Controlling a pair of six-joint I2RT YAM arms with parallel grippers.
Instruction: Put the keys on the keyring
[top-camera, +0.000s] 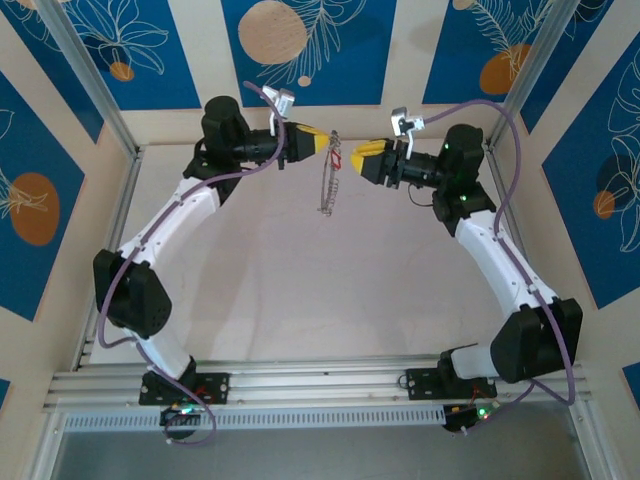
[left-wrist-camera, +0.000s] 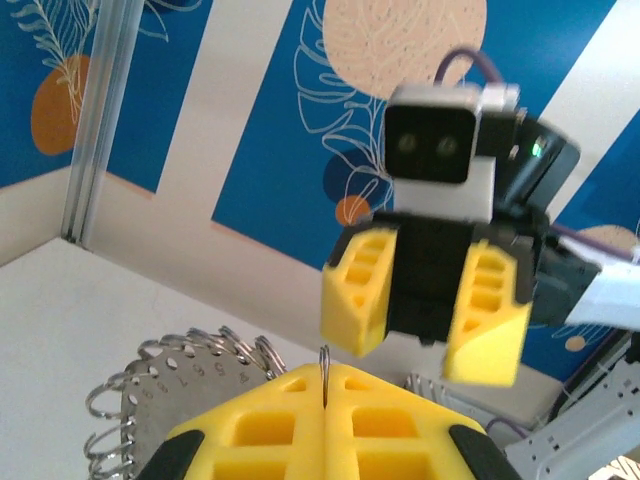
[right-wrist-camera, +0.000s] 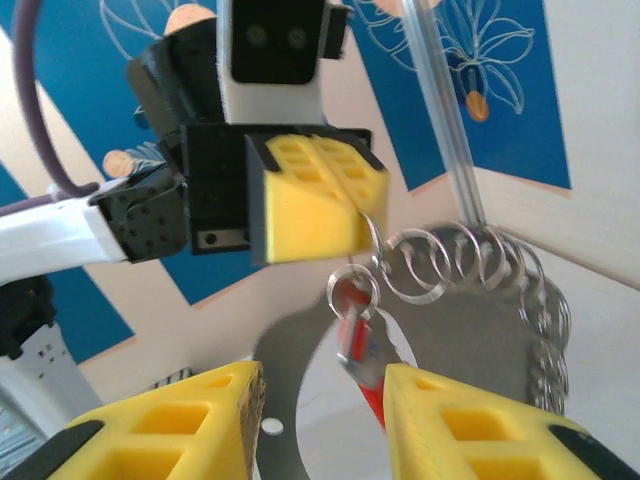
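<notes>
The left claw (top-camera: 322, 144) is pressed together on the top wire of the keyring (top-camera: 326, 185), which hangs from it above the tabletop (top-camera: 300, 290) (a flat metal piece edged with wire loops). The red-headed key (right-wrist-camera: 358, 340) dangles from a small loop on the keyring's right side. Just right of the keyring, the right claw (right-wrist-camera: 322, 392) stands apart, with the key just beyond its fingertips, unclamped.
</notes>
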